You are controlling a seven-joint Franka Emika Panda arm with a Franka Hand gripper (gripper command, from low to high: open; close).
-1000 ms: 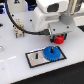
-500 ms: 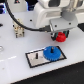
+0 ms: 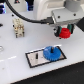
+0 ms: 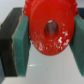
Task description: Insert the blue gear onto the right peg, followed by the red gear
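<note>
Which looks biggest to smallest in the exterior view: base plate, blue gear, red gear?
1. base plate, the widest footprint, partly covered by the blue gear.
2. blue gear, sitting on the plate.
3. red gear, smallest, held in the pincer above the table; it may sit nearer or farther from the camera, but the gap looks clear.

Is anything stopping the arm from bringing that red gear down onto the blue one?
Probably not. The hand grips the red gear above and to the exterior view's right of the blue gear, with open space between them.
</note>
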